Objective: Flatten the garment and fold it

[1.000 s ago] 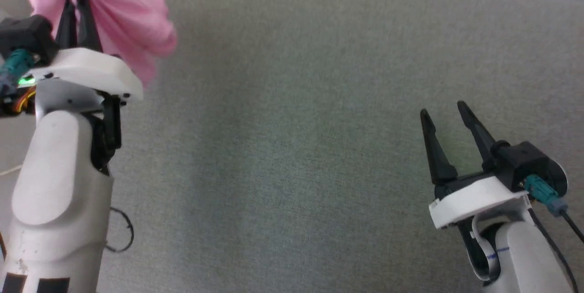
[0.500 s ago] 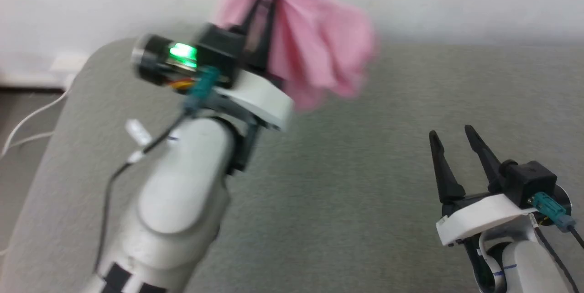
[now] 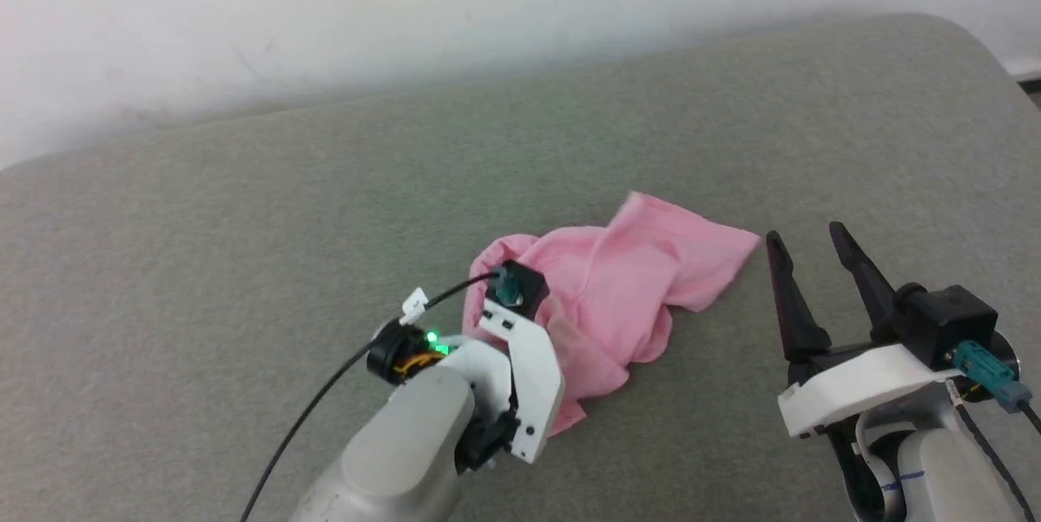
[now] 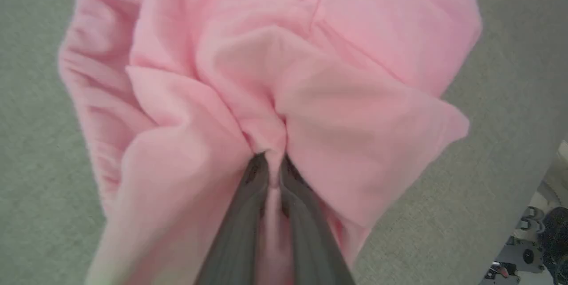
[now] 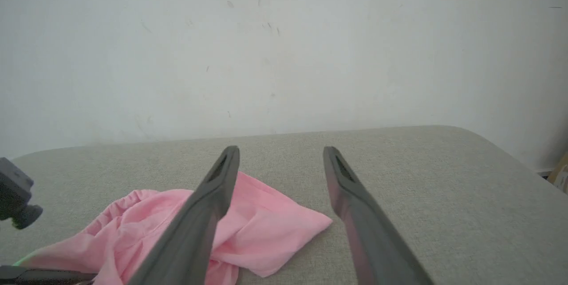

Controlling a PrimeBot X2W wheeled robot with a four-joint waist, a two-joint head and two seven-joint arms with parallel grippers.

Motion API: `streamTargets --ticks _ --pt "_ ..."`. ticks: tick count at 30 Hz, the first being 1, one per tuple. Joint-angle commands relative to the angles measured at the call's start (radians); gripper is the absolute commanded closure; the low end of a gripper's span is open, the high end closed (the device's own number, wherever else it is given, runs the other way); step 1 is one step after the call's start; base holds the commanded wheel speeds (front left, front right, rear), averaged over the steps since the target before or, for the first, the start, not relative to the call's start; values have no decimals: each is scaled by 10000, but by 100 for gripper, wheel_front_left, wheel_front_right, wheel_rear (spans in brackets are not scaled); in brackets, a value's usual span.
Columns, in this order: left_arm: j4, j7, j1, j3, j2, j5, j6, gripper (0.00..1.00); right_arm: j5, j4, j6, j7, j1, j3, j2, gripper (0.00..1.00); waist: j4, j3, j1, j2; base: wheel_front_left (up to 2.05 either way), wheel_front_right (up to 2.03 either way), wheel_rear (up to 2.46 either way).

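Observation:
The garment [image 3: 642, 278], light pink shorts, lies crumpled in a heap on the grey padded table [image 3: 244, 245], with one flat leg reaching toward the right. My left arm's wrist [image 3: 524, 351] points down into the heap's left side, hiding the fingers in the head view. In the left wrist view my left gripper [image 4: 271, 160] is shut on a pinched fold of the garment [image 4: 310, 54]. My right gripper [image 3: 805, 233] hovers open just right of the shorts, nothing between its fingers. In the right wrist view the right gripper [image 5: 281, 149] frames the garment [image 5: 266, 223].
A white wall [image 3: 407, 2] runs behind the table. The table's rounded corner [image 3: 976, 50] is at the far right. A black cable [image 3: 325, 392] trails from my left wrist. Past the table edge, floor clutter [image 4: 532, 254] shows.
The head camera has swung. My left gripper has brought the garment from hanging in the air down onto the table, where it now lies in a heap. The right gripper stays open.

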Motion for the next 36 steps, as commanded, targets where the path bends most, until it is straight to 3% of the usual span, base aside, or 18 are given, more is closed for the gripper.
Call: streamTargets --ticks 1,2,5,12,16,22,30,31,32,33,34,36 --pt "95 209 135 -38 -45 -176 -66 8 40 -11 -11 32 18 -5 23 0 -387 211 1 0 0 0 0" --pt "105 269 155 -7 -62 -289 -34 0 51 -4 -11 38 23 -10 23 0 -362 234 1 0 0 0 0" --pt "-263 -529 209 339 -103 -582 255 0 56 37 -11 96 35 69 23 0 -167 204 1 0 0 0 0" --pt "-2100 -4853 667 1638 -48 -579 1365 0 -105 -76 -11 346 92 410 24 0 613 -153 1 0 0 0 0" --pt "-3066 -6612 1355 2266 286 -233 2109 0 -231 -251 -11 626 154 709 24 0 1126 -312 1 0 0 0 0" --pt "-4455 -7074 2812 3021 830 321 2616 0 -185 -51 -11 2236 259 1484 24 0 1800 -266 1 0 0 0 0" --pt "-5719 -7086 4310 4346 703 755 2664 0 -98 866 -11 5357 98 1469 10 0 2527 16 1 0 0 0 0" --pt "-5757 -7086 4367 4426 646 798 2608 0 -98 946 -11 5603 54 1402 12 13 2620 43 1 0 0 0 0" --pt "-5784 -7086 4393 4495 592 849 2554 0 -73 984 -11 5762 -5 1325 13 57 2700 75 1 0 0 0 0" --pt "-5793 -7086 4402 4545 537 898 2492 0 -24 978 -11 5825 -83 1296 15 87 2772 102 1 0 0 0 0" --pt "-5776 -7086 4400 4579 485 946 2427 0 77 954 -11 5837 -153 1252 17 100 2833 115 1 0 0 0 0" --pt "-5749 -7087 4392 4609 436 991 2367 0 197 911 -11 5854 -227 1276 18 100 2889 123 1 0 0 0 0"
